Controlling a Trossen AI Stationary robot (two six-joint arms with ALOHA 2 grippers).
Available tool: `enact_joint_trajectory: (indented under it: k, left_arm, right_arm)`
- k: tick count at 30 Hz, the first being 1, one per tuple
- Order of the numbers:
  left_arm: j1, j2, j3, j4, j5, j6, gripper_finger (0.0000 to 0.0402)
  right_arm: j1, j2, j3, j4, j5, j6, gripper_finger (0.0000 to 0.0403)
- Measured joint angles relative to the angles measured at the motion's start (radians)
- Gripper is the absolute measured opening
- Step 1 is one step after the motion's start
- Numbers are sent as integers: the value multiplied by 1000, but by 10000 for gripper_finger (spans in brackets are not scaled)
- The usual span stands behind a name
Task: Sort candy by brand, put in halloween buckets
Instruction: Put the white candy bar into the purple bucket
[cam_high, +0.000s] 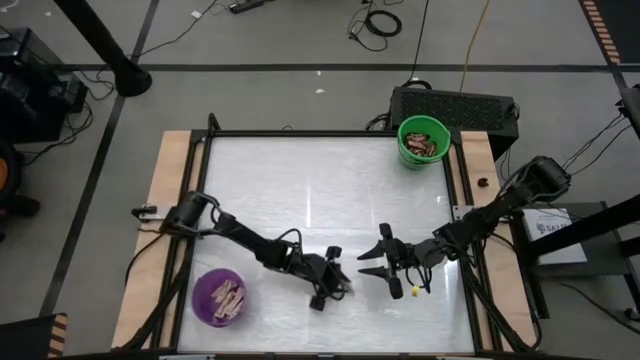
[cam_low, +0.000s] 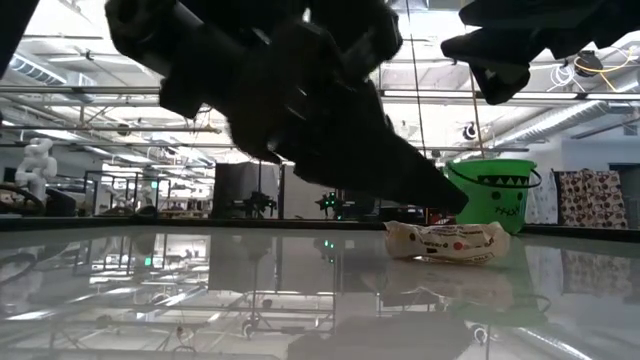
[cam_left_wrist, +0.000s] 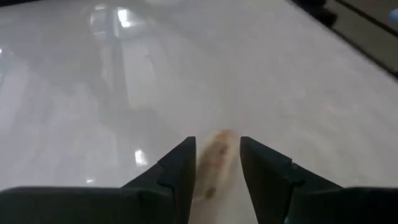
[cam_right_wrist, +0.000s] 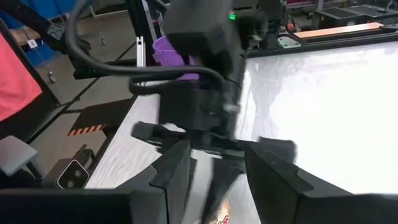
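A pale tan candy (cam_left_wrist: 214, 165) lies between the fingers of my left gripper (cam_left_wrist: 217, 140), low over the table's near middle (cam_high: 335, 290). In the low view this candy (cam_low: 447, 242) rests flat on the glossy table. My right gripper (cam_high: 362, 263) hovers open just to the right, facing the left arm, and touches nothing (cam_right_wrist: 217, 146). The purple bucket (cam_high: 205, 300) near the table's near left corner holds pale candy. The green bucket (cam_high: 402, 150) at the far right holds dark red-brown candy. My left gripper is still open above the pale candy, with its two long sides (cam_left_wrist: 208, 180) between the two fingers, which lie along it. The fingers (cam_low: 440, 195) slant down from the table's left. The candy's far end shows past the fingertips, and the candy lies on the table.
A small pale bit (cam_high: 413, 292) hangs near my right gripper, and a white speck (cam_high: 333, 250) lies just beyond the left gripper. The black frame rail (cam_high: 330, 133) borders the table. The purple bucket (cam_right_wrist: 168, 50) shows behind the left arm.
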Motion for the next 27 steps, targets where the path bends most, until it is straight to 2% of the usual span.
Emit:
enact_joint_trajectory:
  k: [8, 13, 17, 27]
  left_arm:
    - [13, 7, 0, 37, 6, 18, 134]
    - [23, 74, 31, 90, 70, 18, 134]
    - [19, 109, 80, 70, 80, 24, 134]
    - [20, 108, 89, 32, 79, 24, 128]
  right_arm:
    - [0, 0, 0, 2, 0, -1, 146]
    - [0, 0, 0, 3, 0, -1, 146]
    - [0, 0, 0, 3, -1, -1, 146]
    - [0, 0, 0, -8, -3, -9, 146]
